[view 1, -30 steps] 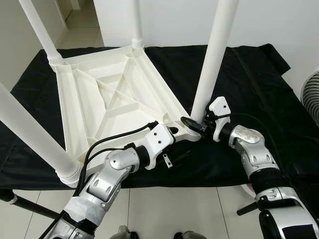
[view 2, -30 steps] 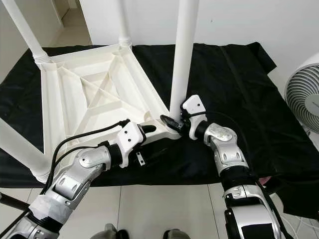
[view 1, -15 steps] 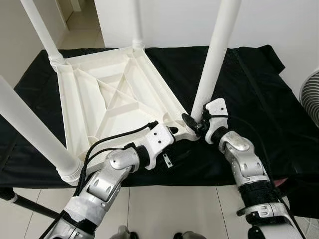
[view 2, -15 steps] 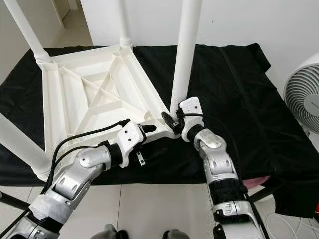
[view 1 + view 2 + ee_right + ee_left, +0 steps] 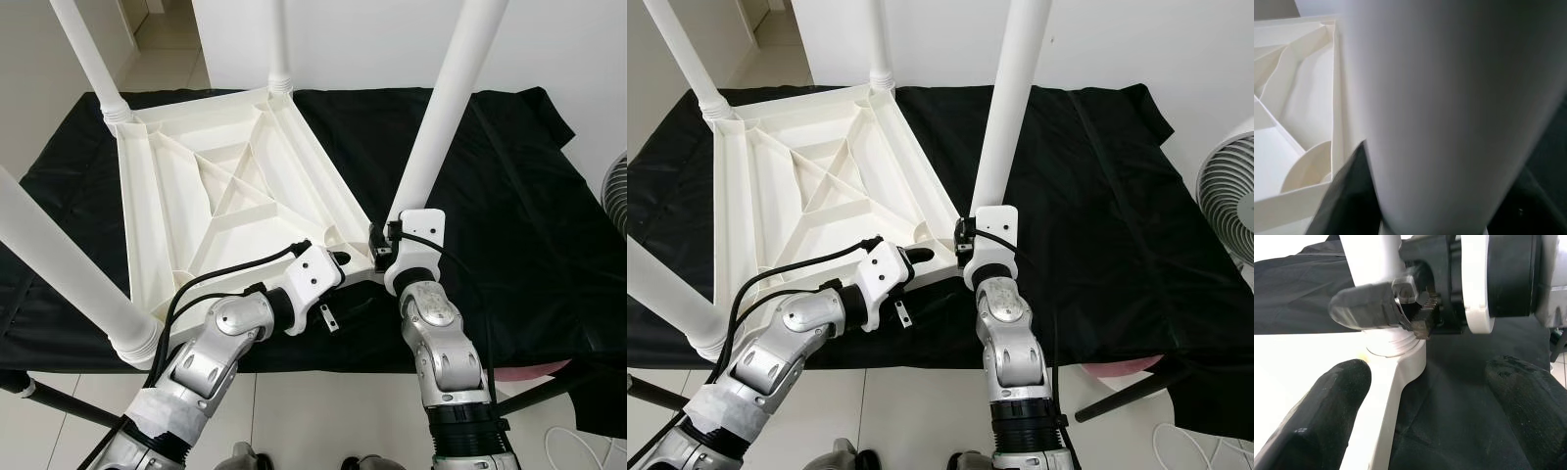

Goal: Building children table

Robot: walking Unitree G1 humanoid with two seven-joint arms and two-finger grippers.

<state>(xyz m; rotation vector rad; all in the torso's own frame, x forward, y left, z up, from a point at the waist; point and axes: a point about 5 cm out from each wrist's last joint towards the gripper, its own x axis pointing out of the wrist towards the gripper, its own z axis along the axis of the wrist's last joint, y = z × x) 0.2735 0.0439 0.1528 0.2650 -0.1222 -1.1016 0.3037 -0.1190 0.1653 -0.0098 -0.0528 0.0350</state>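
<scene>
Now right gripper [image 5: 380,247] clamping table leg [image 5: 439,127], left gripper [image 5: 345,258] parted at tabletop [image 5: 211,186] corner

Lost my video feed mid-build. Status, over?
Right end effector clamped round base of near leg. Left end effector open, at tabletop corner beside it. Table upside down on black cloth. Nothing in the way.

My right gripper [image 5: 384,245] sits partly behind its own wrist housing, so its fingers are partly hidden; the table leg [image 5: 443,116] runs off the top edge; the fan [image 5: 1231,191] is cut by the right edge.
</scene>
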